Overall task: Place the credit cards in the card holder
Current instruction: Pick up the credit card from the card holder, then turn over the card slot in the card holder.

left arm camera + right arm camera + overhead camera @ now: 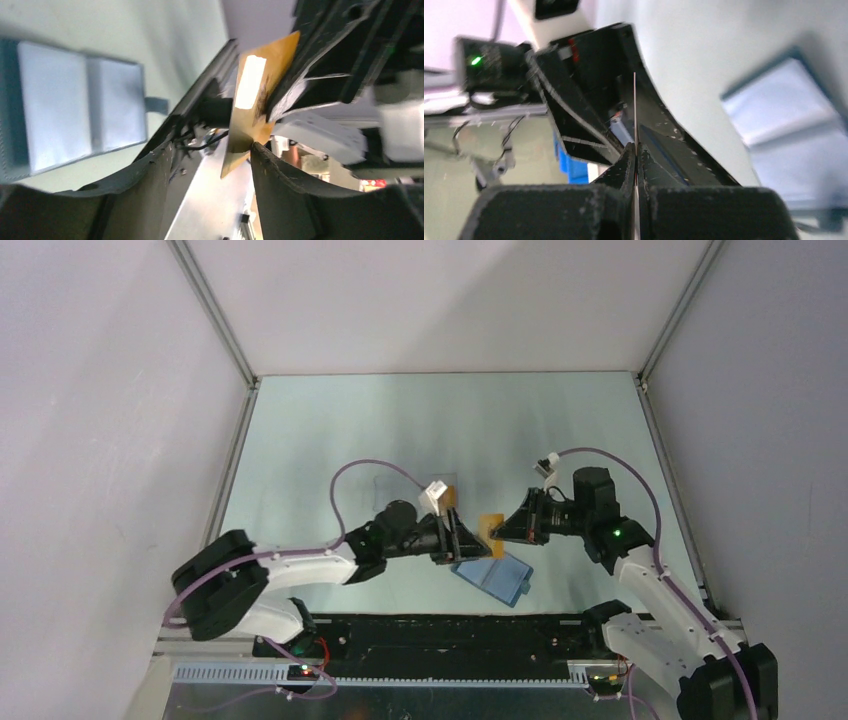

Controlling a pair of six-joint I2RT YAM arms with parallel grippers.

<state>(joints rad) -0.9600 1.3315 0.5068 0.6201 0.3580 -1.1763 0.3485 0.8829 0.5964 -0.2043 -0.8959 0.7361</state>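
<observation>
My right gripper (497, 529) is shut on an orange credit card (489, 526) and holds it above the table. The right wrist view shows the card edge-on (634, 110) between the closed fingertips (628, 157). My left gripper (462, 540) is open, facing the right one. In the left wrist view its jaws (210, 150) stand wide apart, and the card (255, 95) has its lower corner by the tip of the right-hand finger (280, 175). The blue card holder (493, 578) lies open on the table just below both grippers, with pale panels up (75, 110) (794, 130). A second orange card (452, 497) shows partly behind the left wrist.
A faint clear plastic sheet (410, 485) lies on the table behind the left gripper. White walls enclose the table on three sides. The black base rail (450, 630) runs along the near edge.
</observation>
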